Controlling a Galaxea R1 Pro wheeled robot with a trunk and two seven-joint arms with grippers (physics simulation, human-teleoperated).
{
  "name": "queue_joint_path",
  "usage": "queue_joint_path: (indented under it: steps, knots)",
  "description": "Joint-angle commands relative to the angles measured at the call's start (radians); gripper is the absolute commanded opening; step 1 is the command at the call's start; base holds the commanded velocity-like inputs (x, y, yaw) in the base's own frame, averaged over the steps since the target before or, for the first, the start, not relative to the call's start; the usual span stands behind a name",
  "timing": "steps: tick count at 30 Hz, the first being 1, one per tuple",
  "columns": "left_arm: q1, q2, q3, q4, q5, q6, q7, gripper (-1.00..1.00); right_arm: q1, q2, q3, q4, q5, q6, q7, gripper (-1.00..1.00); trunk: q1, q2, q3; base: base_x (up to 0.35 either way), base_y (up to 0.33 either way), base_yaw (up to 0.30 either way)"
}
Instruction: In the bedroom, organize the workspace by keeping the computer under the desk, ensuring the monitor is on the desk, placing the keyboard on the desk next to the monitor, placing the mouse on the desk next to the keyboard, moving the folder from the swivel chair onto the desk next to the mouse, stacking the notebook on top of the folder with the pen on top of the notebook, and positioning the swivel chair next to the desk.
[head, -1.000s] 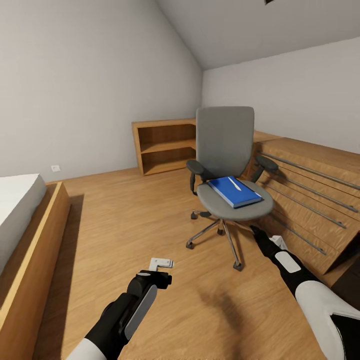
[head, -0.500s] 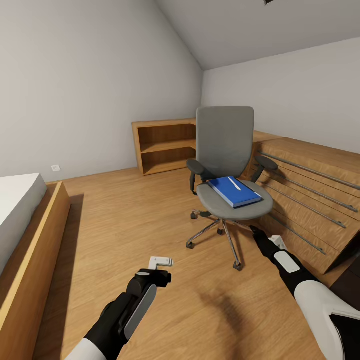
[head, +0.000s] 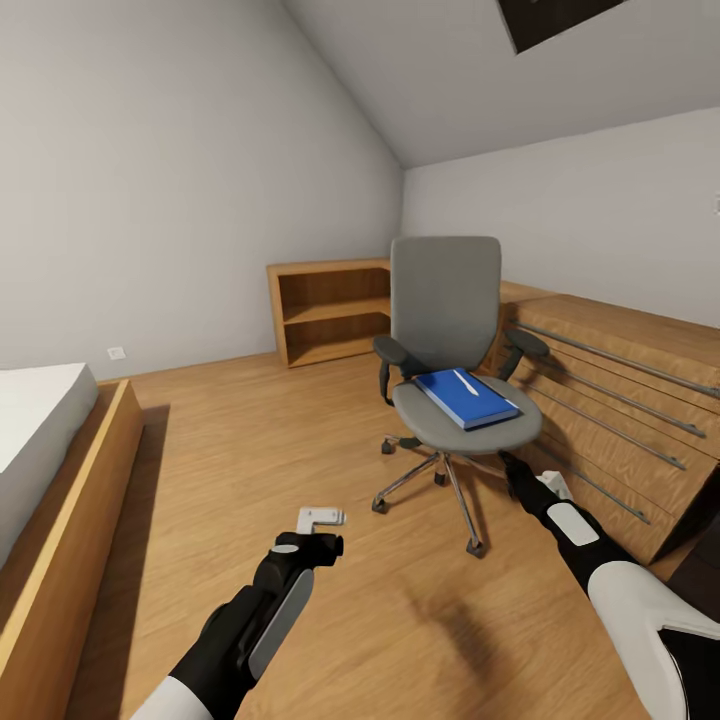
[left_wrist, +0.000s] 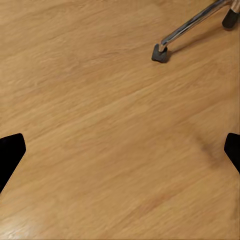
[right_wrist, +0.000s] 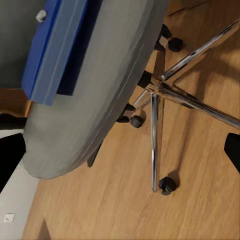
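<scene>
Facing the swivel chair (head: 445, 300) from the head view, at about one o'clock, standing on its casters on the wooden floor (head: 250, 450) close beside a light wooden dresser (head: 620, 400) at three o'clock. Carrying the blue folder (head: 468, 398) flat on the seat, with the pen (head: 467, 383) lying on top of it. Likely waiting there only as a drop-off spot, needing a transfer to the worktop.

Reaching with the right end effector (head: 515, 470) low towards the chair, at five o'clock of the seat, fingers spread wide and gripping nothing. Looking down along it at the top of the seat and the folder's edge (right_wrist: 50, 55), probably lining up for a pick from the seat's front.

Hanging the left end effector (head: 322, 520) at seven o'clock of the chair, over bare floor, fingers likewise spread apart and empty, with one chair caster (left_wrist: 160, 52) just ahead. Seemingly keeping that arm out of the way.

Leaving an open bookshelf (head: 330, 310) at eleven o'clock and a bed (head: 40, 420) at nine o'clock.
</scene>
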Motion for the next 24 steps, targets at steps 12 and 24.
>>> queue_joint_path:
  steps: [12, 24]
  knots:
    - [-0.001, -0.001, -0.006, -0.001, 0.009, -0.003, 0.011, 1.00, 0.000, 0.001, -0.008, 0.000, -0.006, 0.009, 0.004, 1.00, -0.028, 0.047, 0.041, -0.043, 0.000, 0.000]
    - [-0.001, 0.000, -0.006, 0.000, 0.010, -0.004, 0.013, 1.00, 0.000, 0.001, -0.006, -0.001, -0.005, 0.008, 0.004, 1.00, -0.074, 0.131, 0.078, -0.298, 0.000, 0.000]
